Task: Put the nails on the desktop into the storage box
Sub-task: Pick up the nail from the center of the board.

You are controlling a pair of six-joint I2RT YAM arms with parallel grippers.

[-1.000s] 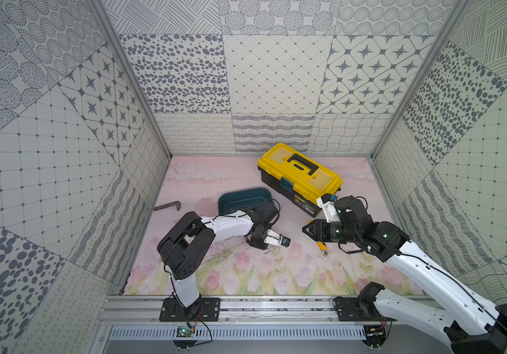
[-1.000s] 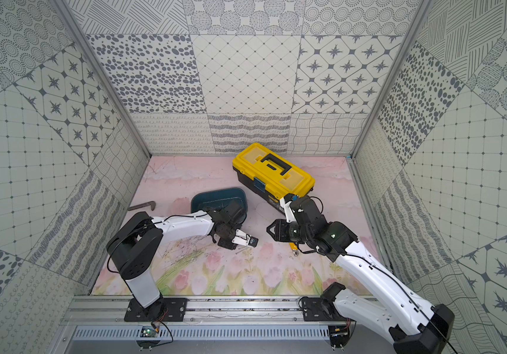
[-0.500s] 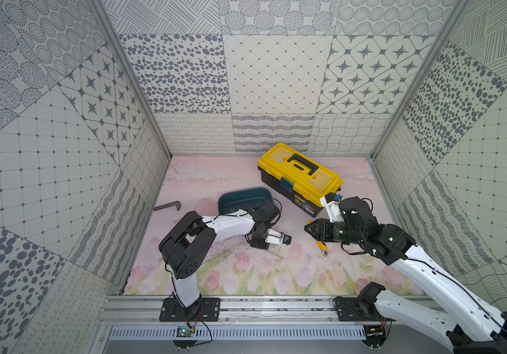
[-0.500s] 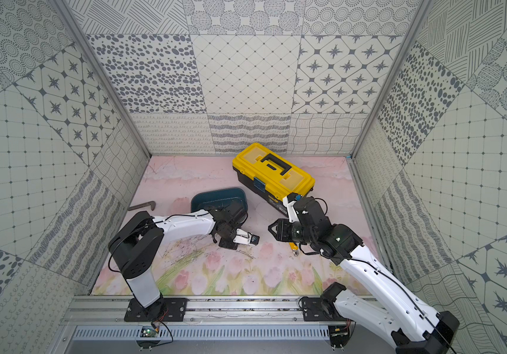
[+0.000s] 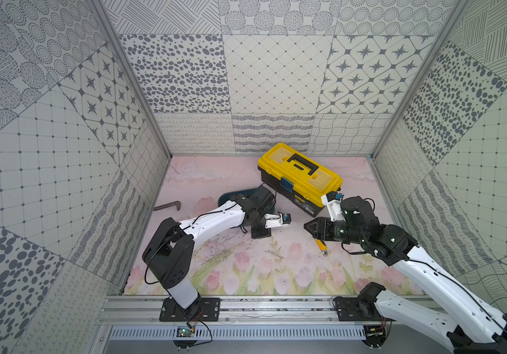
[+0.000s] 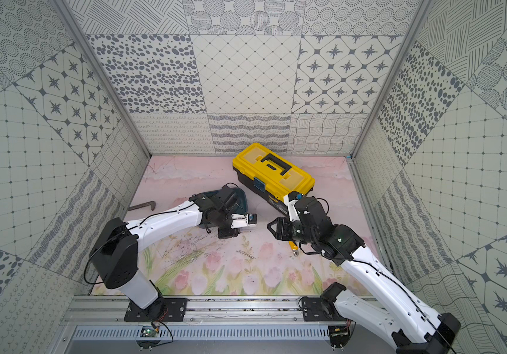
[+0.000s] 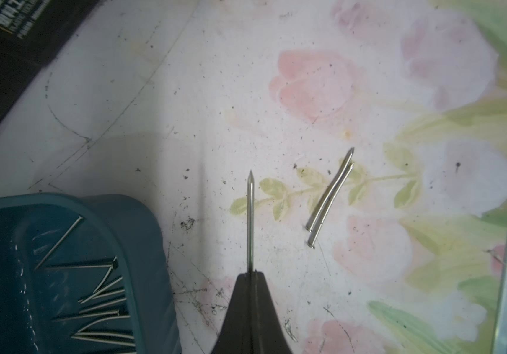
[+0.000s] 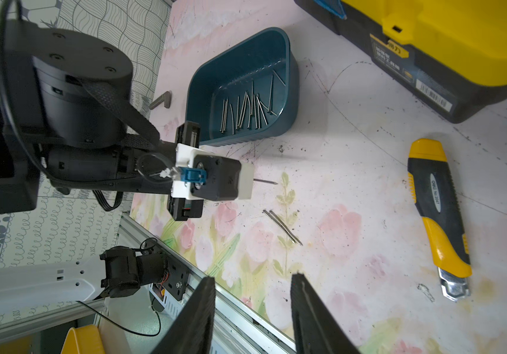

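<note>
Now our left claw (image 7: pixel 250 273) pinches one nail (image 7: pixel 250 220), bound for the box (image 7: pixel 141 233) beside it; our right claw (image 8: pixel 253 275) stands open.

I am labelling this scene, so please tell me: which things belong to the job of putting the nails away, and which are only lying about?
Job: held nail, two loose nails, teal storage box, left claw.
Lying about: yellow toolbox, utility knife, L-shaped metal bar.

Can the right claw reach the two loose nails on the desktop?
Probably yes: the right claw is open and empty, and the two loose nails lie uncovered on the desktop ahead of it. The left claw, shut on one nail, hangs beside them, not over them.
</note>
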